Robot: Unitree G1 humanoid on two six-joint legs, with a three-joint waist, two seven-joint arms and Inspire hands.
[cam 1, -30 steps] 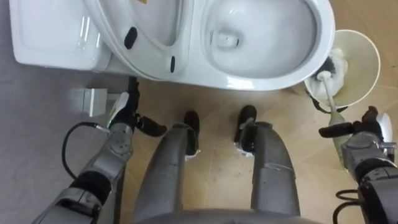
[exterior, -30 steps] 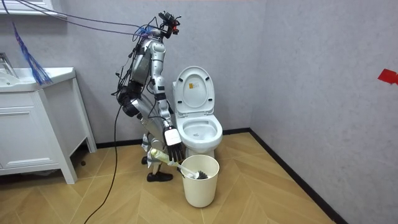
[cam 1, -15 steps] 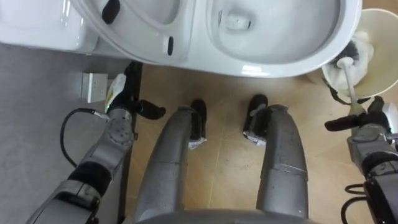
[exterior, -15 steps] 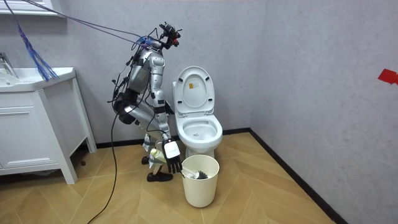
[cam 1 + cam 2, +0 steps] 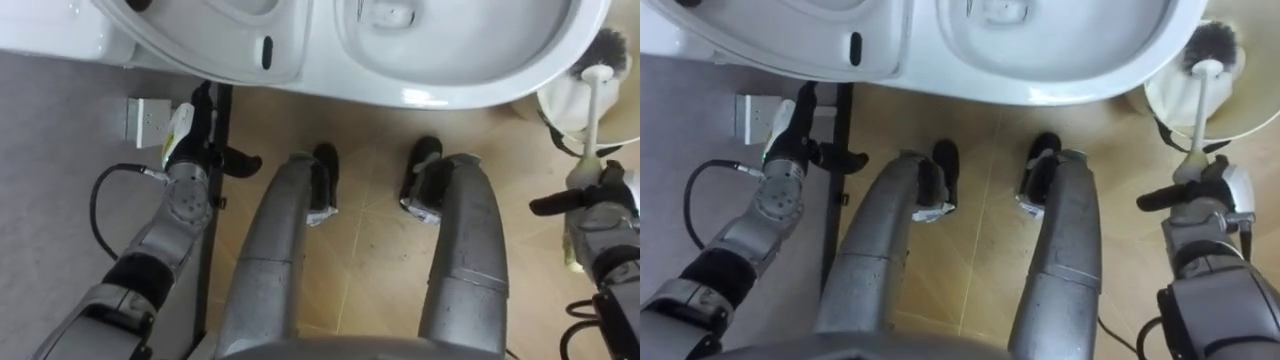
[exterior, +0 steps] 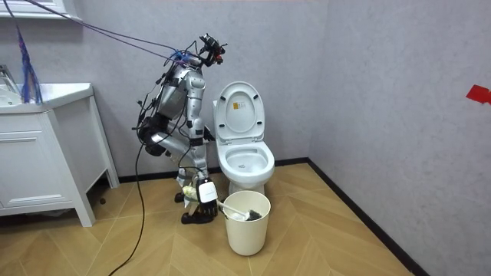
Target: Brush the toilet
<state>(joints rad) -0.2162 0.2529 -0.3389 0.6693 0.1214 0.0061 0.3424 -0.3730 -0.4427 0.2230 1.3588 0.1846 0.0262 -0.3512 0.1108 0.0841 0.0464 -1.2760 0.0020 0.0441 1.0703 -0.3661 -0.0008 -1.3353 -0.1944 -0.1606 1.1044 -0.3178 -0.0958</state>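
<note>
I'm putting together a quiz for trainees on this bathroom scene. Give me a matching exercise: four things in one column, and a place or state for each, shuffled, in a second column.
Things:
1. toilet brush head
2. toilet lid
3. right hand
4. left hand

Places or states:
A. raised upright
B. fingers straight, beside the toilet
C. inside the cream bin
D. open, at the brush handle

Pairs: 1-C, 2-A, 3-D, 4-B
</note>
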